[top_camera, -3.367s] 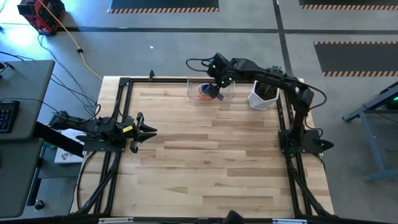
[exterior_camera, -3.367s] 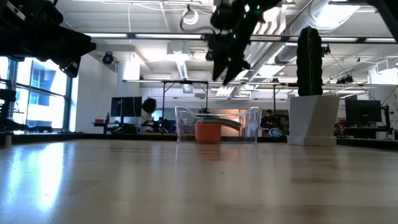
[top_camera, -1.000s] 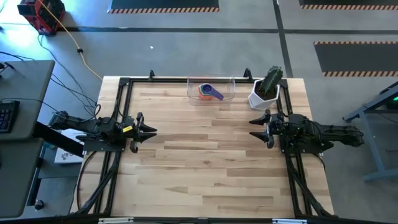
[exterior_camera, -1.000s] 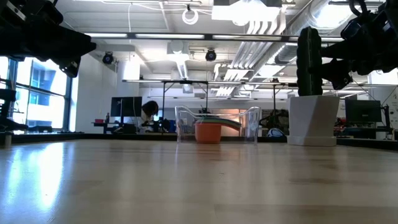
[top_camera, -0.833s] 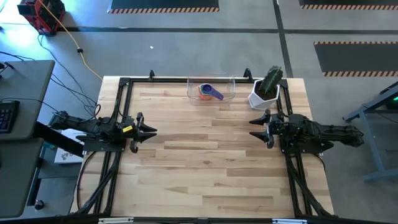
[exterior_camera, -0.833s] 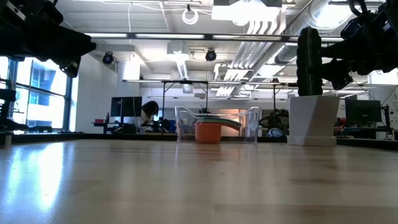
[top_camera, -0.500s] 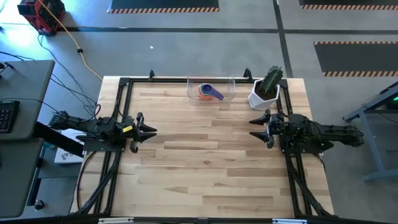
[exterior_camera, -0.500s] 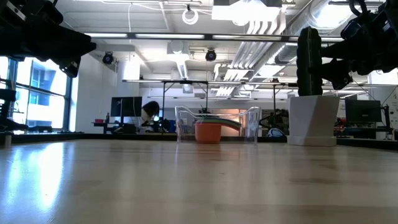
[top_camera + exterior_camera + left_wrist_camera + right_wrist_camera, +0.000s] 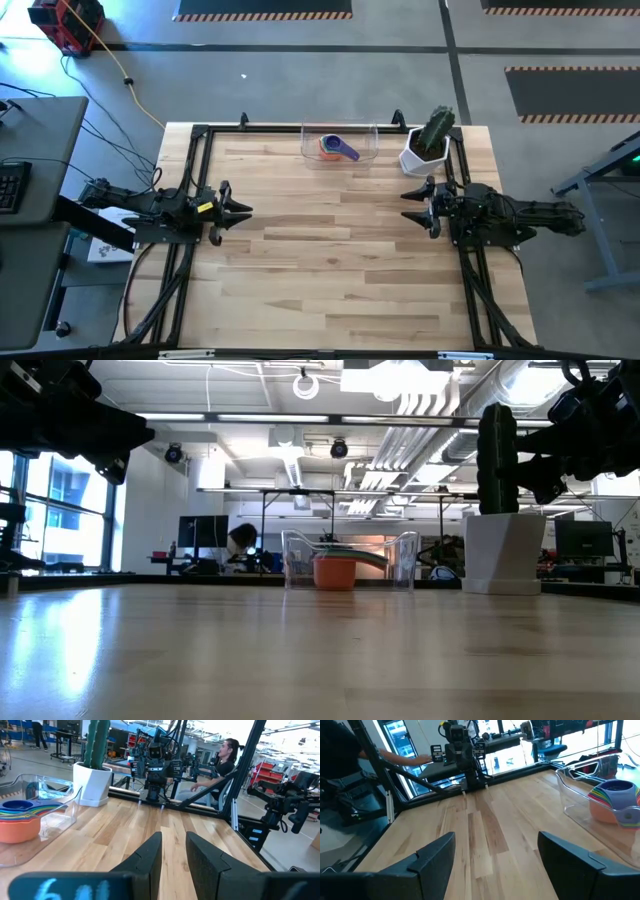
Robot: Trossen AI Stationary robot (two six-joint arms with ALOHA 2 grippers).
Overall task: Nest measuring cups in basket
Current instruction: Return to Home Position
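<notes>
I see nested cups in the basket at the worktop's far edge, right claw spread wide, left claw barely parted, both empty; light, stiff, slick plastic, probably best pinched by the stacked handles.

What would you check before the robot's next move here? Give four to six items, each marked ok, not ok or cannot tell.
1. Measuring cups nested and sitting inside the basket: ok.
2. All seven cups present in the stack: cannot tell.
3. Left gripper open, empty, at the table's left edge: ok.
4. Right gripper open, empty, at the table's right edge: ok.
5. Cactus pot upright beside the basket: ok.
</notes>
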